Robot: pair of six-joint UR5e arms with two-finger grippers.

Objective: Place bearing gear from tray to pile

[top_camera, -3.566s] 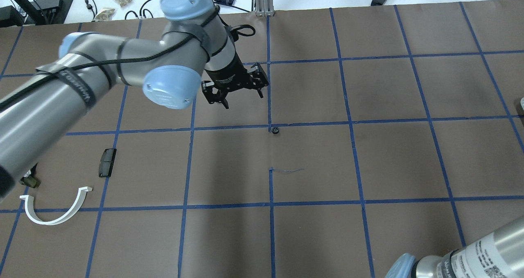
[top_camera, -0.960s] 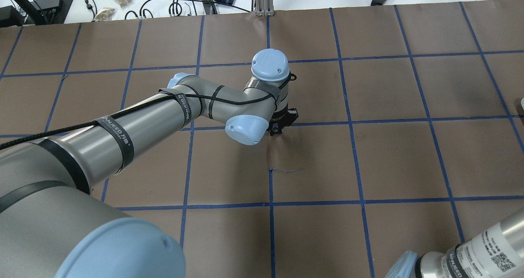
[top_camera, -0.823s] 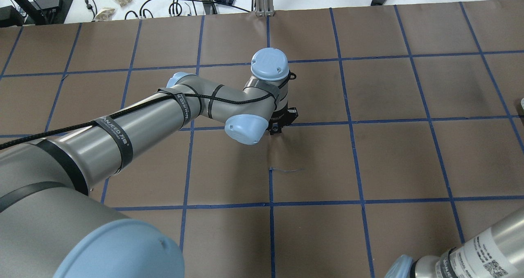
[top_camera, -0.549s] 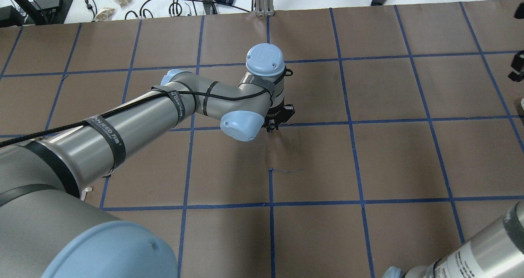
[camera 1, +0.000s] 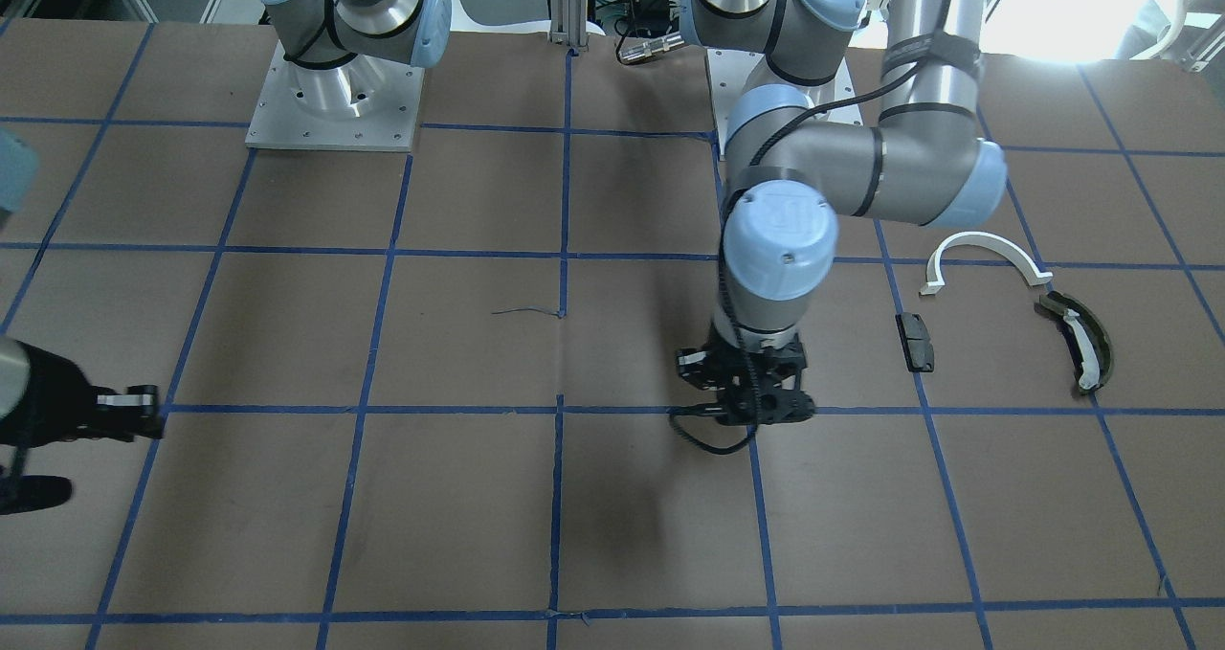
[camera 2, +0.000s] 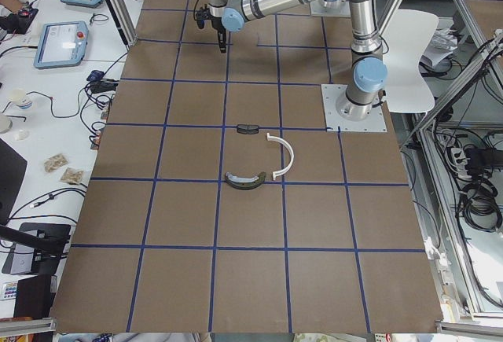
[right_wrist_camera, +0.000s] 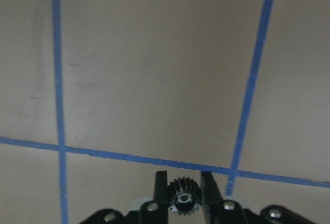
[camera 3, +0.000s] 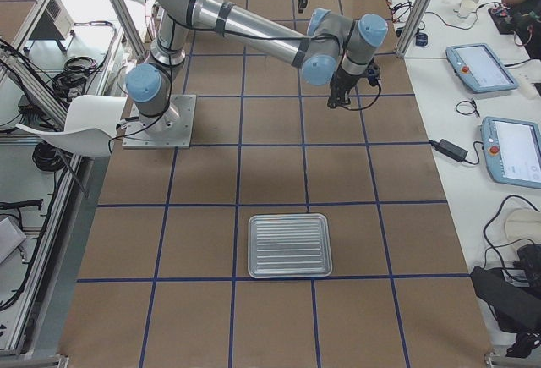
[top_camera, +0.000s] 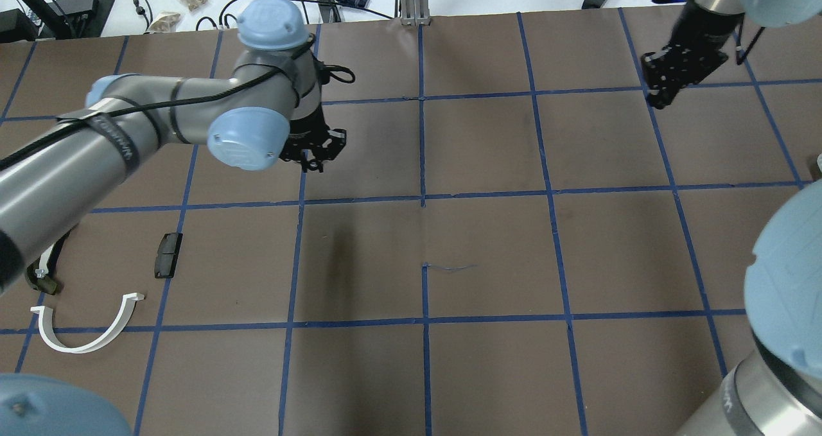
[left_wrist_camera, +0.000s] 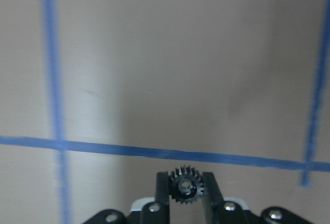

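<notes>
The left gripper [top_camera: 313, 156] hangs above the table [top_camera: 488, 256], its fingers pinching the bearing gear [left_wrist_camera: 186, 188] by its toothed rim, as the left wrist view shows plainly. This looks like the carry: the gear is clear of the tray [camera 3: 289, 245], which sits on the table's right half, and is not yet at the pile [top_camera: 168, 254] on the left half, well in from the edges. The pile is a white half-ring [camera 1: 984, 239], an olive-green curved piece [camera 1: 1089, 339] and a black block [camera 1: 914, 341], the block lying nearest the gripper but well apart from it.

The next move, I'd judge, is to travel across towards the block, come down low and only then part the fingers, since a small gear dropped from height would likely roll.

The right gripper [top_camera: 656, 101], near the table's far edge, pinches a second gear [right_wrist_camera: 184, 196].

As for writing, white lettering runs along the black straps [top_camera: 119, 146] on the left arm, too small to read. The wrist cap [camera 1: 783, 214] carries an embossed mark, possibly the maker's logo, though it is faint.
</notes>
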